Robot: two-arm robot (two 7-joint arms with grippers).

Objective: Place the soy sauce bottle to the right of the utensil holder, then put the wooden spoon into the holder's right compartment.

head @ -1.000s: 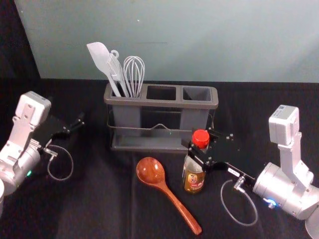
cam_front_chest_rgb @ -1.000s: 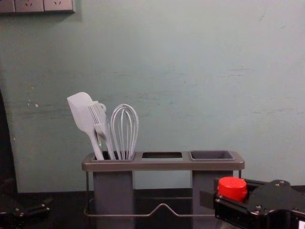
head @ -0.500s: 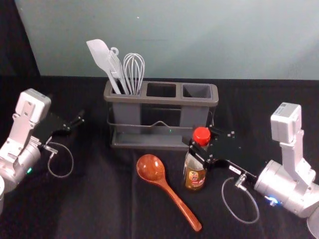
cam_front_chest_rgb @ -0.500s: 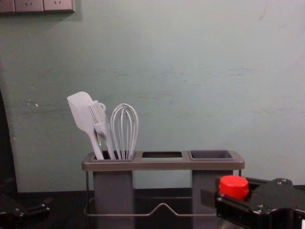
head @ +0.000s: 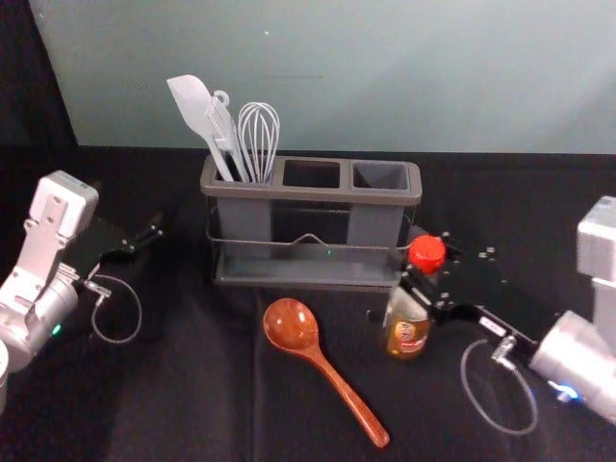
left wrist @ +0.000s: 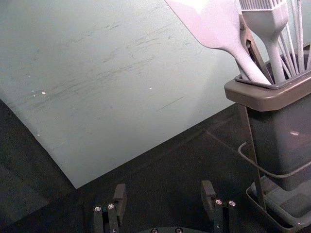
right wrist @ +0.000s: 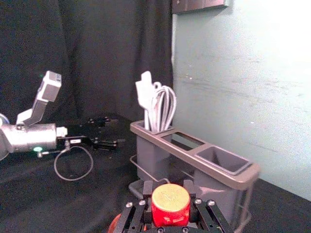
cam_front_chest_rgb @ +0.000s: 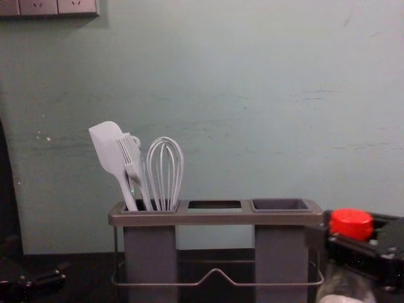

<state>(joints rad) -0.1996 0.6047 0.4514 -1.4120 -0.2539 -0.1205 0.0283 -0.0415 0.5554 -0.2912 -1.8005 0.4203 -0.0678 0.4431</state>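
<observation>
Bottle [head: 405, 308] in right pincer [head: 416, 258], label [head: 410, 334] illegible

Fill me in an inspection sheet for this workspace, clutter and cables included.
Surface: black cloth, some creases.
Soy sauce bottle: red-capped, roughly upright by the utensil holder's front right corner; base contact unclear.
Wooden spoon: lying in front of the holder, bowl towards it.
Holder: upright; spatula, pastry brush and whisk in its left compartment.
Clutter: nothing seen.
Right gripper: closed around the bottle below its cap.
Left gripper: open, left of the holder.
Cables: one looped at each wrist.
Surroundings: pale green wall, socket panel, black curtain.
</observation>
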